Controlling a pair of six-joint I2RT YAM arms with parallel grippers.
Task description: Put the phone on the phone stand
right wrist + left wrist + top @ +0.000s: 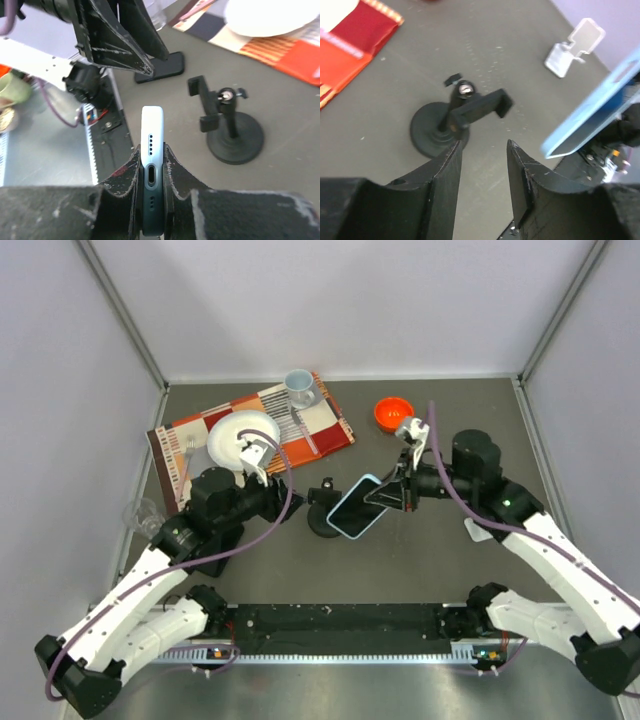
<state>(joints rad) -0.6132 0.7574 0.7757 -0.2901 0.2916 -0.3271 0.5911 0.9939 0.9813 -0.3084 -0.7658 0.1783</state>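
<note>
The phone (358,507), light blue with a dark screen, is held edge-on in my right gripper (392,492), tilted and lifted off the table just right of the phone stand. In the right wrist view the jaws (151,150) are shut on the phone (151,130), its port end facing the camera. The black phone stand (322,515), a round base with a post and clamp, stands mid-table; it also shows in the left wrist view (462,110) and the right wrist view (227,127). My left gripper (298,502) is open and empty (484,145), just left of the stand.
A striped placemat (325,430) at the back left carries a white plate (232,435), a fork and a grey cup (299,388). An orange bowl (393,413) sits at the back. A small white folding stand lies right; a clear glass (140,512) stands left.
</note>
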